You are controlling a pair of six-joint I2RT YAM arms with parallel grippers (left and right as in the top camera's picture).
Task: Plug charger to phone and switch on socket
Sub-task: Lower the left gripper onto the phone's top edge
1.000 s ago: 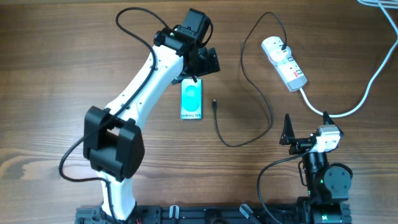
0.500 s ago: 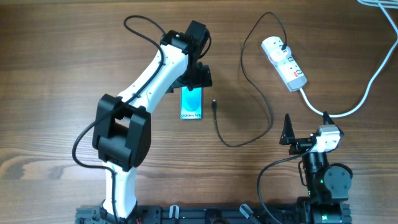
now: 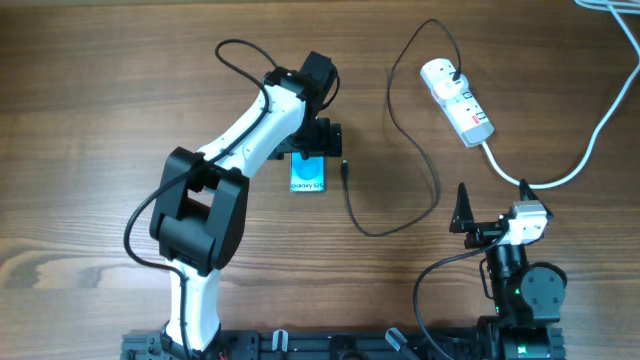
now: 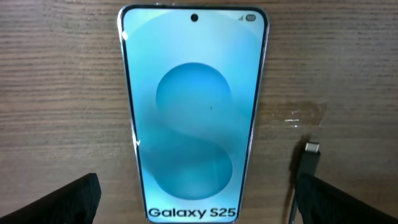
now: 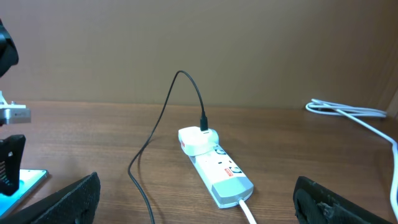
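Note:
The phone point(image 3: 308, 175) lies flat on the table, its teal screen lit and reading "Galaxy S25"; it fills the left wrist view point(image 4: 194, 112). My left gripper point(image 3: 311, 146) is open right above the phone's far half, its fingers on either side point(image 4: 198, 199). The black charger cable point(image 3: 400, 130) runs from the white socket point(image 3: 457, 100) down to its plug tip point(image 3: 344, 168), which lies just right of the phone point(image 4: 311, 152). My right gripper point(image 3: 465, 210) is open and empty near the front right, facing the socket point(image 5: 214, 167).
A thick white lead point(image 3: 590, 140) runs from the socket off to the right edge and shows in the right wrist view point(image 5: 360, 118). The right arm's base point(image 3: 520, 290) stands at the front right.
My left arm has moved toward the front, bringing its gripper down over the phone and covering its far half. The right arm, cable and socket have not moved.

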